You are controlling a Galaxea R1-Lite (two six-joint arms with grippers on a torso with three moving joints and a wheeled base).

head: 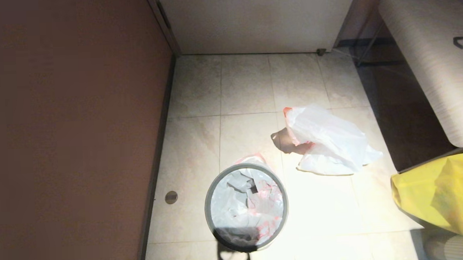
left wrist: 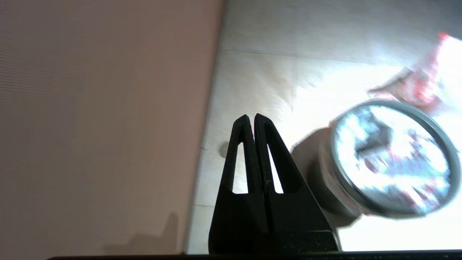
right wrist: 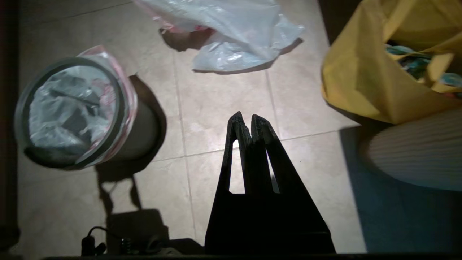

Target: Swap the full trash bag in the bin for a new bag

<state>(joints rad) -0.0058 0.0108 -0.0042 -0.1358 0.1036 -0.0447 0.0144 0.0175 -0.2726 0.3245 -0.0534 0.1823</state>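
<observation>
On my left wrist camera I see the left gripper (left wrist: 251, 117) with its two black fingers pressed together and nothing between them; it hangs above the tiled floor (head: 245, 86), close to the brown wall (head: 67, 133). The right gripper (right wrist: 244, 117) is the same, fingers together and empty, above the bare tiles between the bin and the large yellow bag (head: 441, 193). Neither gripper appears in the head view. The bin (head: 246, 206) stands upright on the floor, near the lower middle of the head view, with its grey hoop on the rim. Inside it is the new bag (head: 258, 199), white with red marks, lining the bin; a part of its pink edge comes out over the rim on the far side. The full trash bag (head: 327, 141) lies on the floor, apart from the bin, farther away and to the right, crumpled, with a pink-red tip at its far corner. The yellow bag sits at the right edge, and in the right wrist view I can see some coloured things inside it. A small round floor drain (head: 171, 197) is near the wall, left of the bin.
</observation>
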